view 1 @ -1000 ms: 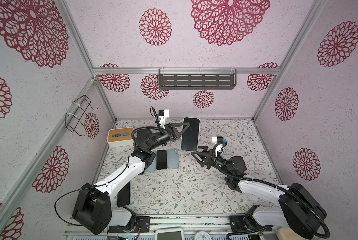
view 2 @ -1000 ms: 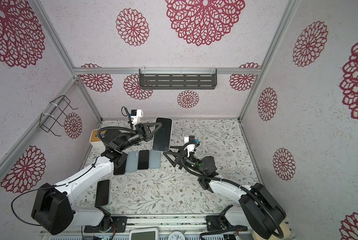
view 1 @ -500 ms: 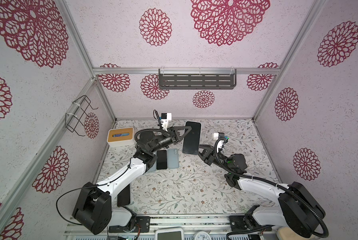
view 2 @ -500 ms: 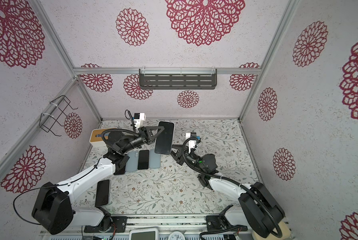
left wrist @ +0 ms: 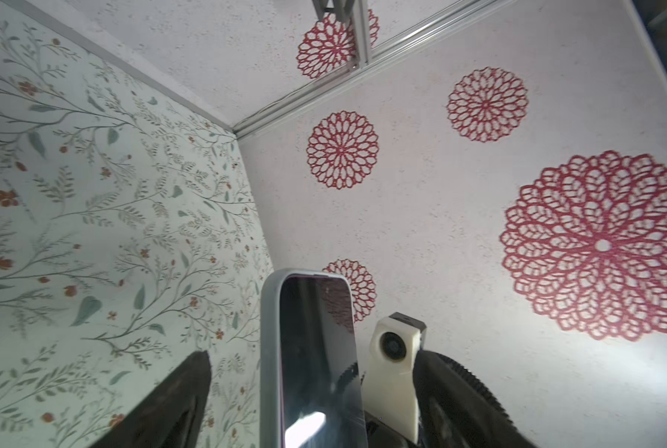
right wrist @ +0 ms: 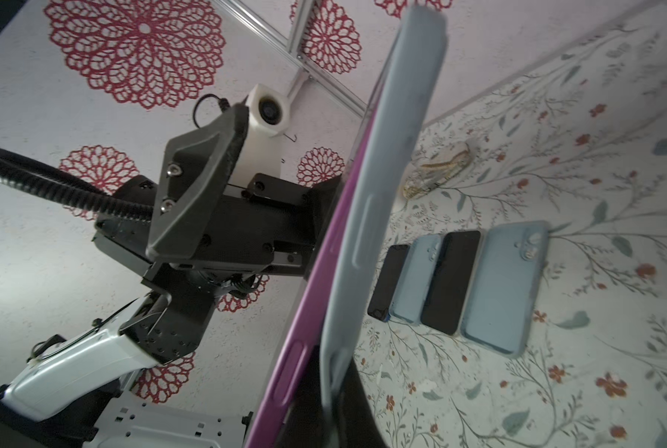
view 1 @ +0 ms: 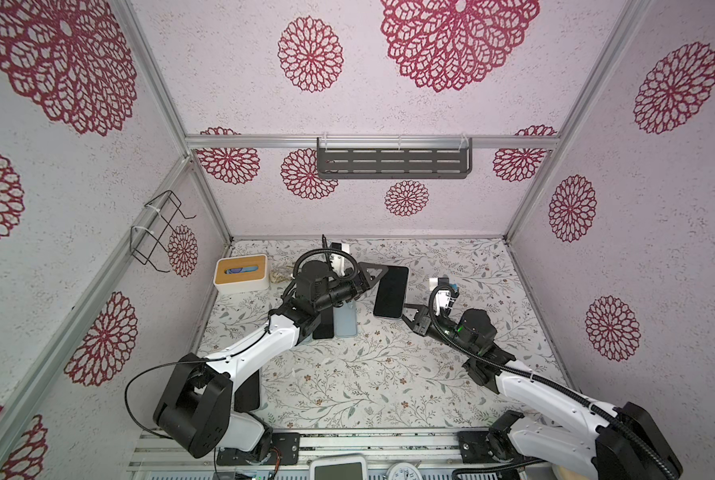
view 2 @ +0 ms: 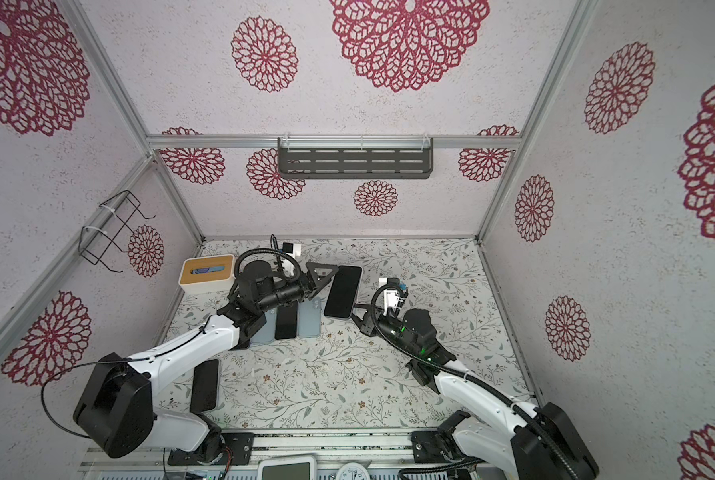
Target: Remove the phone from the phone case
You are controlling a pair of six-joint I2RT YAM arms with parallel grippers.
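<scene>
Above the bench [view 1: 368, 374], between the arms: the phone [view 1: 391, 291], stiff, glass-fronted and probably slippery, sits in a softer grey phone case [right wrist: 382, 194]. The right hand [view 1: 406, 313] pinches the lower end. The left hand [view 1: 375, 281] stands wide astride one long edge. The case rim looks the best hold. Pad contact is hidden.

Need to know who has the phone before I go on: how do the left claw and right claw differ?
The left claw stands wide open, straddling the cased phone, apparently clear of it; the right claw is shut on its near end. The left claw reaches in from the left side, the right claw from the near right. Both hang above the table at the same phone.
</scene>
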